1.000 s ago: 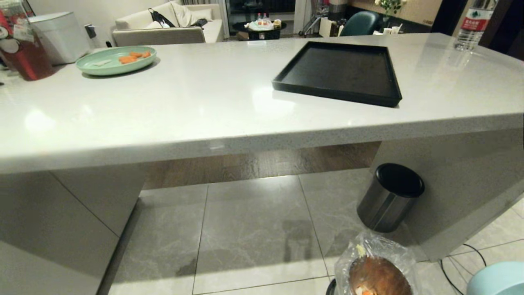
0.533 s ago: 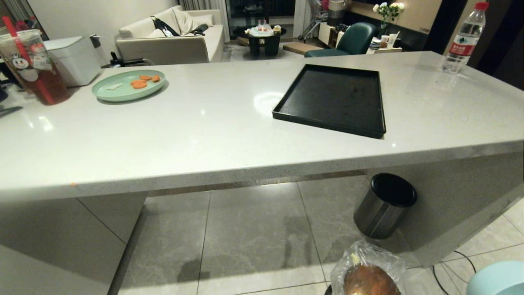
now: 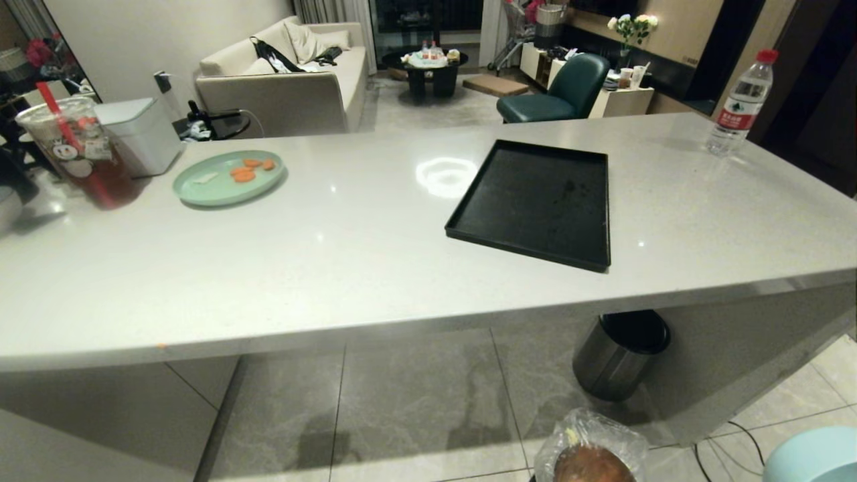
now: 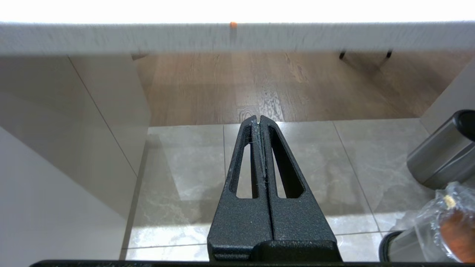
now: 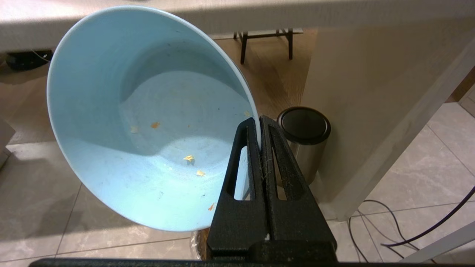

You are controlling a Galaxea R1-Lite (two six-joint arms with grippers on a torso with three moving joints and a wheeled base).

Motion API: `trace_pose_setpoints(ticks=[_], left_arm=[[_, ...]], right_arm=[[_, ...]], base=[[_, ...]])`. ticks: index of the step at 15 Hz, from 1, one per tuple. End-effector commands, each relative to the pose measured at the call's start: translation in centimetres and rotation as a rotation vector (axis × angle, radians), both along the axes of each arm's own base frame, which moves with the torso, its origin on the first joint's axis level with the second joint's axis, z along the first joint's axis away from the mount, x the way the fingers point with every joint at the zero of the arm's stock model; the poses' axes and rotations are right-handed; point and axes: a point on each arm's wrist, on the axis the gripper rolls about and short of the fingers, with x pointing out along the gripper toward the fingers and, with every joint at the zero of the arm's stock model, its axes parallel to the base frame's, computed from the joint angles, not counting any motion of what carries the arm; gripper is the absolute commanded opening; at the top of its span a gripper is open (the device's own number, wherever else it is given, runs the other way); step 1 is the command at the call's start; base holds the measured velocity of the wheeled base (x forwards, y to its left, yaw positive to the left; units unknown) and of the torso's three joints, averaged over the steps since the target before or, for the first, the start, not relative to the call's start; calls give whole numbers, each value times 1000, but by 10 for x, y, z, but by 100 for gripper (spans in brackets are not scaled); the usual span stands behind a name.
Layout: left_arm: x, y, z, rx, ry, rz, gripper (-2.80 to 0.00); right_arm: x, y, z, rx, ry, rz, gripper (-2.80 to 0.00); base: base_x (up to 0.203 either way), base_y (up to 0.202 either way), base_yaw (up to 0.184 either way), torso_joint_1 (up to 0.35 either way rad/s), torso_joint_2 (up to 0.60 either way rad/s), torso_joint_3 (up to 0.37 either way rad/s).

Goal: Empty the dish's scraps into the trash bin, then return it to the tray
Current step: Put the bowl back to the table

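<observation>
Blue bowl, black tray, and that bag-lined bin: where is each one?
blue bowl (image 5: 148, 148), right wrist view, inner floor.
black tray (image 3: 535, 201), head view, flat base.
bag-lined bin (image 3: 592, 432), head view, plastic liner at the rim.

My small pale blue round bowl (image 5: 148, 122) tipped on edge, a few crumbs inside, matte black rectangular tray (image 3: 535, 201) bare on the counter, bag-lined metal bin (image 3: 589, 448) on the floor below.

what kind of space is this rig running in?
Likely a home-style open-plan kitchen and living room: a long white counter with a plate of carrot slices on it, a sofa and a coffee table behind, and a steel bin on the tiled floor.
</observation>
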Motion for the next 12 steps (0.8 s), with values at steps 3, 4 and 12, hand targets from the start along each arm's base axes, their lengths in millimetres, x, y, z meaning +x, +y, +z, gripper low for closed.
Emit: trace_pose_setpoints(ticks=[3, 4, 12], left_arm=[[0, 0, 0, -1, 0, 1, -280], [0, 0, 0, -1, -1, 1, -280], [0, 0, 0, -1, 0, 0, -280]], right_arm=[[0, 0, 0, 2, 0, 1, -280], [0, 0, 0, 2, 0, 1, -280], [0, 0, 0, 3, 2, 1, -280]], base=[[0, 0, 0, 174, -539, -365], [0, 0, 0, 184, -544, -361], [0, 0, 0, 217, -572, -359]])
